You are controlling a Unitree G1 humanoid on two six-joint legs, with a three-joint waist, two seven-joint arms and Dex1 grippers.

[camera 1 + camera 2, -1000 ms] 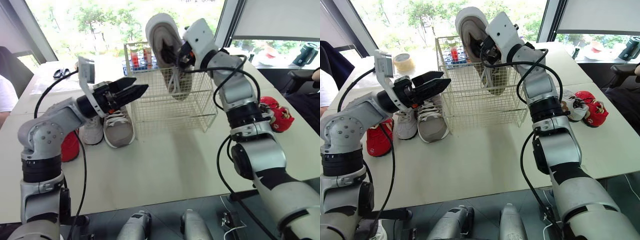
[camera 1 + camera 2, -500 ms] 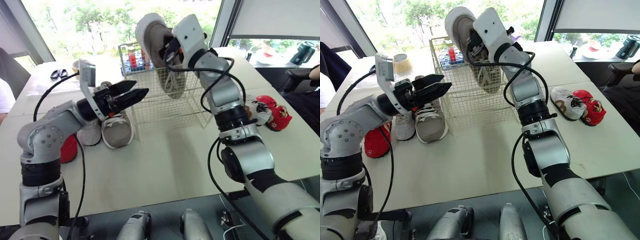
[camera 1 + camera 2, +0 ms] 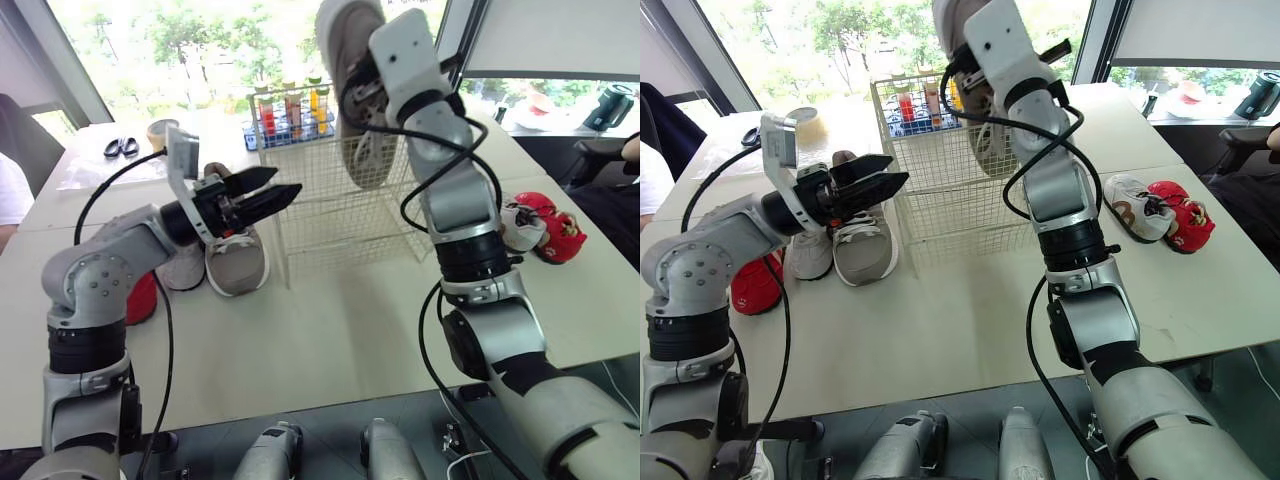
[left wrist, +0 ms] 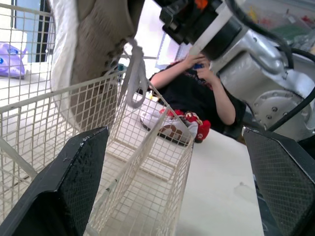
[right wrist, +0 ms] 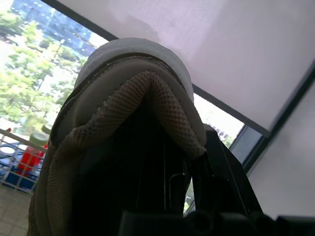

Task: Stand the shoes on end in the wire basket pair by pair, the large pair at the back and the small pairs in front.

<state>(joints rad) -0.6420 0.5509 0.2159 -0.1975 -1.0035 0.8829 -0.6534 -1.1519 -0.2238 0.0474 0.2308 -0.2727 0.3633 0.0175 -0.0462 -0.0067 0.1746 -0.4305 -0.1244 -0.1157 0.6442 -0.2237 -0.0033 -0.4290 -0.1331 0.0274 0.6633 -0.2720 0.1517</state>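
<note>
My right gripper is shut on a large beige shoe, gripping inside its heel opening. The shoe hangs heel up and toe down over the wire basket, its laces dangling at the rim. My left gripper stands open and empty by the basket's left side, its fingers pointing at the mesh. Below it on the table lie the matching beige shoe, a white shoe and a red shoe. Right of the basket lie a small white shoe and a small red shoe.
A rack of coloured bottles stands right behind the basket. Scissors and a tape roll lie at the back left. A person sits past the table's right end; another person's sleeve shows at the left edge.
The right arm has lifted the shoe higher and shifted it a little to the right over the basket. The left gripper has stayed open in about the same place.
</note>
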